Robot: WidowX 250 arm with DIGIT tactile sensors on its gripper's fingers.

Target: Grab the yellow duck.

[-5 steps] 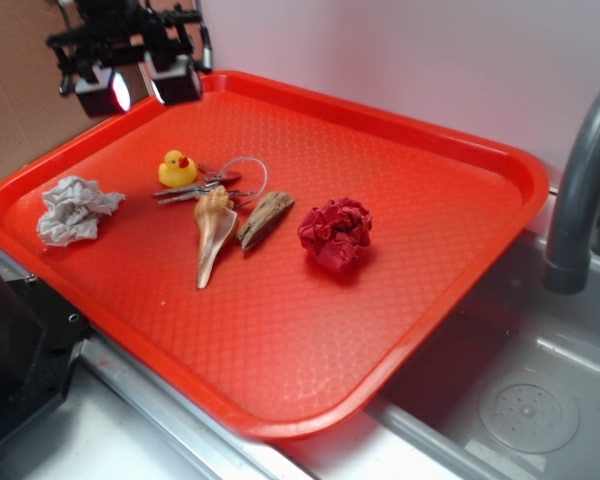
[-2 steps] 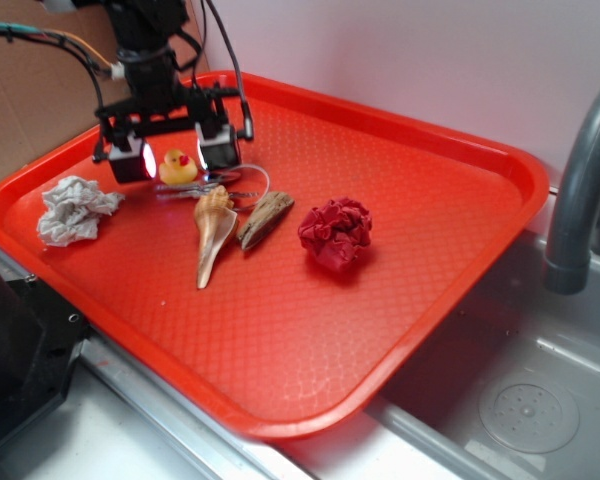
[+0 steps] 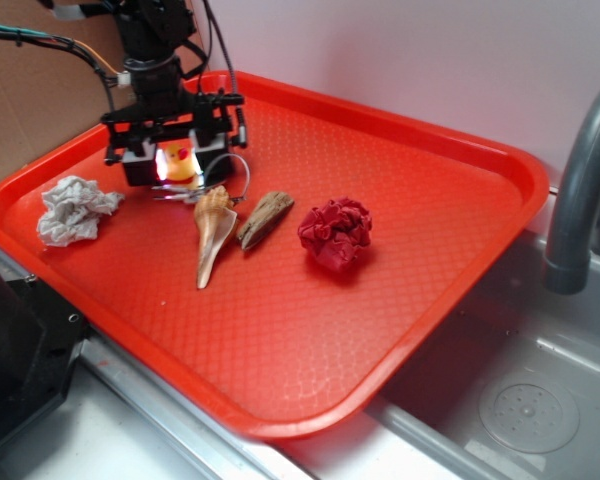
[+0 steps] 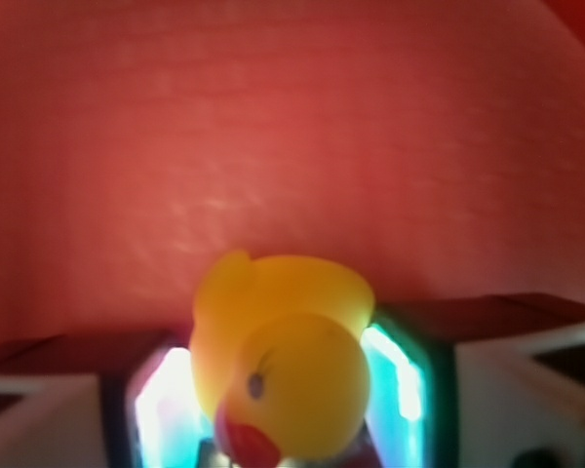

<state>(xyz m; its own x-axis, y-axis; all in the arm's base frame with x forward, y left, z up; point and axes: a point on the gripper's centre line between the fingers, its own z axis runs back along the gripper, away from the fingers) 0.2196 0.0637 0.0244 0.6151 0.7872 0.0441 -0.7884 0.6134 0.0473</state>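
Arm reaches straight down at the tray's (image 3: 450, 250) far left corner, gripper (image 3: 177, 158) low over the surface. Left to right on tray: crumpled white paper (image 3: 72, 209), then the duck (image 3: 181, 161) between the fingers (image 3: 138, 160), keys (image 3: 202, 192) just beside it, tan shell (image 3: 212, 230), piece of wood (image 3: 265, 217), red cloth ball (image 3: 336, 233). Faucet (image 3: 584, 190) far right. Wrist view: duck (image 4: 283, 366) fills the gap, fingers close on both sides; actual contact cannot be told.
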